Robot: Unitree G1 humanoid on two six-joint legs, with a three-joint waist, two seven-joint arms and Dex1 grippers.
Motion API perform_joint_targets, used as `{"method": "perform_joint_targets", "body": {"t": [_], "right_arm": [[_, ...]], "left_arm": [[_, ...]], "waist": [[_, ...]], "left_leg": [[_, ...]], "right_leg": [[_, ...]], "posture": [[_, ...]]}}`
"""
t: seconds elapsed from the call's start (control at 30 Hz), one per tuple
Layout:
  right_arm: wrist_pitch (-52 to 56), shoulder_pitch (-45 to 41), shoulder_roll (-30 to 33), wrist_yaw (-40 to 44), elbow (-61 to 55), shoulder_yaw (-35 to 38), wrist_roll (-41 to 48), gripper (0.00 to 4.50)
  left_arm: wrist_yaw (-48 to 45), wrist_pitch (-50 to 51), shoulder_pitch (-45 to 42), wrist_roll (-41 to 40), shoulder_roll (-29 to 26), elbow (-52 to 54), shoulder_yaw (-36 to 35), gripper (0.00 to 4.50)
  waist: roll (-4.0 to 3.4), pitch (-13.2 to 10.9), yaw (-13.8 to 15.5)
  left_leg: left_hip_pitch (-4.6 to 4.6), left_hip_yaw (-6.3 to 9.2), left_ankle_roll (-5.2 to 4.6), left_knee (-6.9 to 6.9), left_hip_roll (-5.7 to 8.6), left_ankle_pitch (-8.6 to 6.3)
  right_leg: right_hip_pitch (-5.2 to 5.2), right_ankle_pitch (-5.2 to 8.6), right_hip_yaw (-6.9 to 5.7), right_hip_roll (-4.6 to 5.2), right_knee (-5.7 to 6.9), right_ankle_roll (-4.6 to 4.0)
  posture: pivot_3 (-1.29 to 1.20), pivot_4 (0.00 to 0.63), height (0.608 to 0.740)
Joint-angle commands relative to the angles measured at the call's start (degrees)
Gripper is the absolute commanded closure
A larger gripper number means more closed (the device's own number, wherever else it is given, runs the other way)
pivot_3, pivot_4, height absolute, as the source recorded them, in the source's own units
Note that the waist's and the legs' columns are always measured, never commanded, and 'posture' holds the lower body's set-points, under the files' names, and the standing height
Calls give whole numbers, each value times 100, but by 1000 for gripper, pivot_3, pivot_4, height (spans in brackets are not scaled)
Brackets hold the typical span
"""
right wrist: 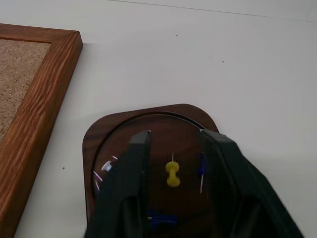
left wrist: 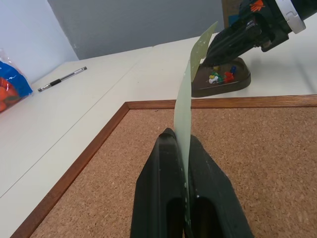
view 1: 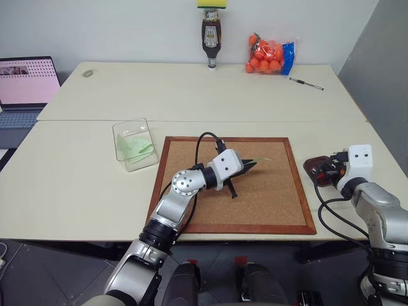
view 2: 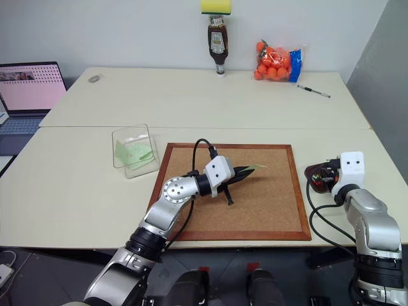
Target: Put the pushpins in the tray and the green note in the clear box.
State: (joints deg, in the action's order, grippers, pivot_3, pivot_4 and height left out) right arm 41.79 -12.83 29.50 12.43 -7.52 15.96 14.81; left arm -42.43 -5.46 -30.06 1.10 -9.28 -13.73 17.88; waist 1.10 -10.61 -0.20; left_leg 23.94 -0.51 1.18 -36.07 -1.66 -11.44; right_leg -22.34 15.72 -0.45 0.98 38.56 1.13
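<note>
Clear box (view 1: 134, 145) of transparent plastic stands at middle left of the head view, already with a pale green slip inside. To its right, over the rough corkboard (view 1: 268, 191), the left gripper (left wrist: 183, 148) is shut on the green note (left wrist: 190, 94), a thin sheet standing on edge, its long axis pointing away from the box. At far right the right gripper (right wrist: 173, 144) hangs open over the glossy brown tray (right wrist: 99, 139), where the pushpins (right wrist: 172, 173) lie.

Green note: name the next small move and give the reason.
Probably release the green note onto the corkboard: the left gripper is shut on it above the corkboard, while the pushpins lie in the tray.
</note>
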Motion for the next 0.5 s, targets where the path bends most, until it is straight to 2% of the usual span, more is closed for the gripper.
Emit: {"method": "perform_joint_targets", "body": {"t": [0.03, 0.27, 0.5], "right_arm": [[-1, -126, 25, 20, -227, 149, 59, 1984], [82, 105, -3, 174, -943, 351, 350, 1984], [-406, 399, 398, 1627, -2204, -366, 891, 1984]], "left_arm": [[64, -33, -86, 4, -2, 162, -24, 4500], [260, 234, -112, -46, 9, 239, -172, 4500], [1079, 1455, -55, -41, -31, 1019, -719, 4500]], "waist": [[0, 0, 1], [0, 0, 5], [1, -2, -31]], "left_leg": [[0, 0, 0, 0, 0, 0], [0, 1, 0, 0, -1, 0], [0, 15, 0, 0, -2, 0]], "right_leg": [[0, 0, 0, 0, 0, 0], [0, 0, 0, 0, 0, 0], [-2, 0, 0, -1, -1, 1]], "posture": [[0, 150, 740], [0, 150, 740], [0, 150, 740]]}}
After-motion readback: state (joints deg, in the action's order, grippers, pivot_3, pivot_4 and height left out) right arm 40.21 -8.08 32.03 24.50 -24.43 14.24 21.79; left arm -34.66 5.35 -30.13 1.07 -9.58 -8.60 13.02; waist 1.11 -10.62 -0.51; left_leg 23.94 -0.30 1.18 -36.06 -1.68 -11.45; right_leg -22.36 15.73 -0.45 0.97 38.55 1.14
